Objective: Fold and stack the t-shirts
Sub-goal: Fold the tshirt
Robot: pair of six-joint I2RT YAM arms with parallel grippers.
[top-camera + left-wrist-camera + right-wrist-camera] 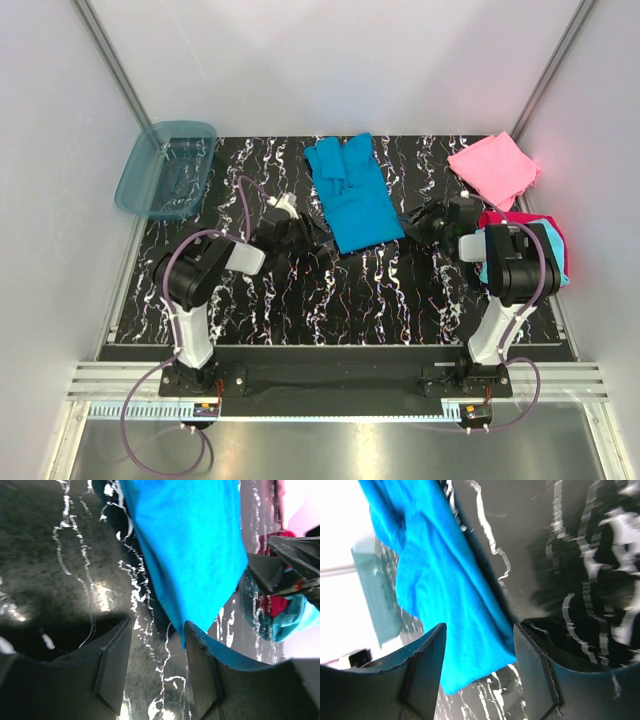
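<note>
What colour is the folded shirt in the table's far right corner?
The folded shirt is pink; it shows best in the top external view.

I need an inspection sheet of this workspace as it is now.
Surface: black marbled table.
Job's things: blue t-shirt partly folded at centre; pink t-shirt far right; magenta and cyan t-shirts partly hidden by right arm.
Clutter: plastic tub, far left.
Tools: left tool and right tool open, at the blue t-shirt's near corners.
Cables: purple cables loop along both arms.
Surroundings: white walls.
</note>
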